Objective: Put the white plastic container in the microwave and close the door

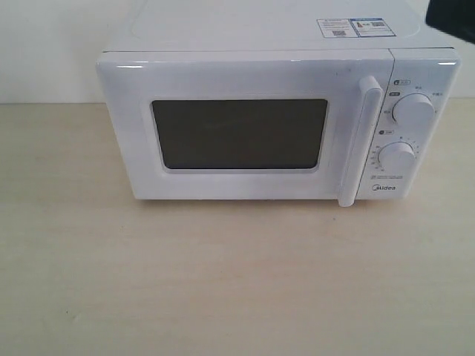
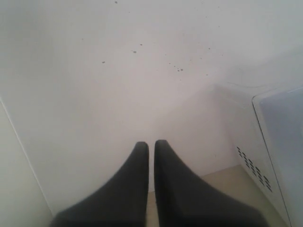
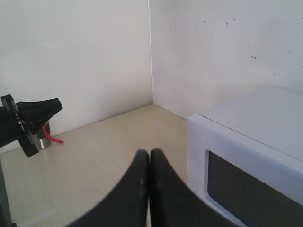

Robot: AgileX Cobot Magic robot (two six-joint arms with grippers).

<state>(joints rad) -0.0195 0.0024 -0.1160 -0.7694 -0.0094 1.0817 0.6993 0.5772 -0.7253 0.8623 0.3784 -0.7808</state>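
Beige table (image 1: 223,297): microwave (image 1: 260,33) with door (image 1: 237,74) shut, handle (image 1: 358,141) at 3 o'clock of its window (image 1: 239,133). No white plastic container in view; I'd guess light, slick, so grip under the lid rim. Pressed together, empty: left gripper (image 2: 151,144), right gripper (image 3: 149,153).

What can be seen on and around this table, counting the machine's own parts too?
microwave: one, white, middle of the table.
door: one, white with a dark window, on the microwave's front, closed.
handle: one, white, upright at the door's right edge.
dials: two, white, one above the other, right of the handle.
stickers: two it seems, white and blue, on the microwave's top.
table: one, pale wood.
walls: white, behind.
white plastic container: none in view.
arm part: one, dark, top right corner of the exterior view.
left claw: one, black, shut and empty, beside the microwave.
right claw: one, black, shut and empty, near the microwave's front.
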